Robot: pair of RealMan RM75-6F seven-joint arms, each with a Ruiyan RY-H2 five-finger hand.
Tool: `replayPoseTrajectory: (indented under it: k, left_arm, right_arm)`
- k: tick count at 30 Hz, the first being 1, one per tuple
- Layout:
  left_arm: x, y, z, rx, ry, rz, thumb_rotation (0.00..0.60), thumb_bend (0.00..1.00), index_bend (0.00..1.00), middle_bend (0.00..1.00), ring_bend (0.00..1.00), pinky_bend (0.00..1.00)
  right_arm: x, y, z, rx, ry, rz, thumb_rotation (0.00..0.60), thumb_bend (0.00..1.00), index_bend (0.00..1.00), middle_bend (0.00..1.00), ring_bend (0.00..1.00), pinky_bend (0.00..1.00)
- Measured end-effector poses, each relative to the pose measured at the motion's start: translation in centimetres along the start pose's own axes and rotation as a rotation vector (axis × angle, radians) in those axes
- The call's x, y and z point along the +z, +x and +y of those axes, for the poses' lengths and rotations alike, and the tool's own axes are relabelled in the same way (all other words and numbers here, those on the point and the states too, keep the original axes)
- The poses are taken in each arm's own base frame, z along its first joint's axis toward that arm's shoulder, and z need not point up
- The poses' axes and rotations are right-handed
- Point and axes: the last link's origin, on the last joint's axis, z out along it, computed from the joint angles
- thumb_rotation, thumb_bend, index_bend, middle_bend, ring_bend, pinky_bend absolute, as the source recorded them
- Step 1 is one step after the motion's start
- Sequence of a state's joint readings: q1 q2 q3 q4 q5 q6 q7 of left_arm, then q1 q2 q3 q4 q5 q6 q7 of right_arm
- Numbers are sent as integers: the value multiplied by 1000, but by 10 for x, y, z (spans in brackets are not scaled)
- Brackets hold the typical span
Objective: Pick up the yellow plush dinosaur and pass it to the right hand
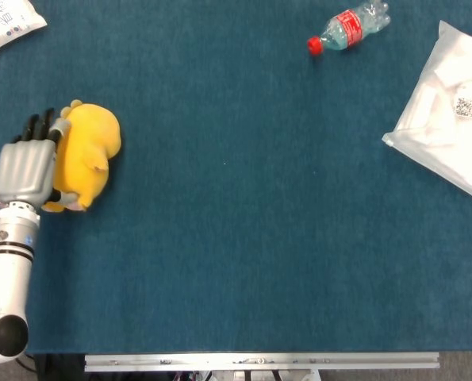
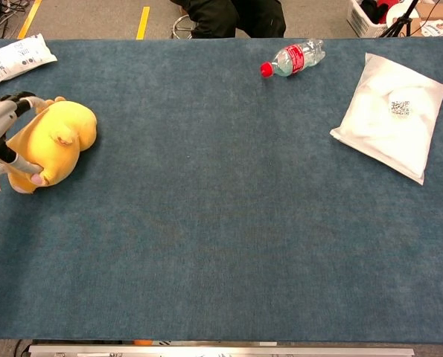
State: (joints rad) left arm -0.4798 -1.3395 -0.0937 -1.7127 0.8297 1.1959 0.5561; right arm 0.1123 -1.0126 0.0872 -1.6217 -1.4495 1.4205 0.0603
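The yellow plush dinosaur (image 1: 85, 155) is gripped by the left hand (image 1: 25, 171) at the far left of the blue counter (image 1: 243, 238), fingers wrapped round its back. A plastic bottle (image 1: 348, 25) and a white bag (image 1: 450, 107) are seen far right.

Yellow plush dino (image 1: 87, 155), grey/black robot hand (image 1: 26, 170), blue table (image 1: 243, 238), red-capped bottle (image 1: 348, 26), white bag (image 1: 448, 107).

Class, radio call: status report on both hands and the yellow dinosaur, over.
Left robot hand grips the yellow plush dinosaur at the table's left edge. Right hand not in view. Bottle and white bag lie far off, nothing blocking.
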Motion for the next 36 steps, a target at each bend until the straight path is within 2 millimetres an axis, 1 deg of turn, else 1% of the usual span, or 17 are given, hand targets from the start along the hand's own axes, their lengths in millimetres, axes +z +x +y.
replayPoseTrajectory:
  k: [2, 5, 10, 15, 20, 24, 28, 30, 31, 34, 35, 36]
  left_arm:
    - [1, 2, -8, 8, 28, 2, 600, 130, 0, 0, 0, 248]
    - [-2, 4, -16, 1, 65, -22, 600, 130, 0, 0, 0, 248]
    - [-15, 1, -21, -66, 108, -95, 600, 129, 0, 0, 0, 248]
    - [-19, -2, -25, -82, 152, -114, 600, 130, 0, 0, 0, 248]
    - [-21, -6, -20, -112, 157, -158, 600, 130, 0, 0, 0, 253]
    - [-22, -7, -10, -139, 115, -196, 600, 130, 0, 0, 0, 300]
    - [-19, -7, 0, -129, 69, -183, 600, 131, 0, 0, 2, 358]
    - [-17, -8, 4, -122, 52, -174, 600, 131, 5, 15, 37, 403]
    - [-15, -8, 6, -116, 46, -169, 600, 131, 21, 39, 75, 435]
    - [-11, -10, 9, -95, 41, -165, 600, 132, 127, 132, 195, 529]
    - [-10, -11, 10, -88, 42, -165, 600, 134, 171, 172, 250, 570]
    - [-8, -12, 10, -80, 44, -162, 600, 137, 197, 197, 281, 591]
  right_arm:
    - [0, 0, -1, 1, 2, 1, 600, 52, 362, 367, 298, 338]
    - [1, 0, -3, 4, 6, 2, 600, 52, 362, 367, 298, 338]
    - [2, 0, -5, 11, 16, -1, 600, 52, 362, 367, 298, 338]
    - [2, 1, -5, 13, 20, -1, 600, 52, 362, 367, 299, 338]
    - [0, 2, -4, 22, 18, 3, 600, 52, 362, 367, 299, 338]
    - [-2, 2, -4, 29, 19, 3, 600, 53, 362, 367, 298, 338]
    - [-2, 2, -3, 34, 19, 5, 600, 53, 362, 367, 298, 338]
    - [-3, 2, -2, 37, 18, 6, 600, 53, 362, 367, 298, 338]
    - [-3, 2, -1, 38, 17, 7, 600, 53, 362, 367, 298, 338]
    - [-4, 3, 0, 39, 14, 8, 600, 52, 362, 367, 298, 338]
    - [-4, 3, 0, 41, 13, 9, 600, 53, 362, 367, 298, 338]
    - [-4, 3, 0, 41, 12, 9, 600, 53, 362, 367, 298, 338]
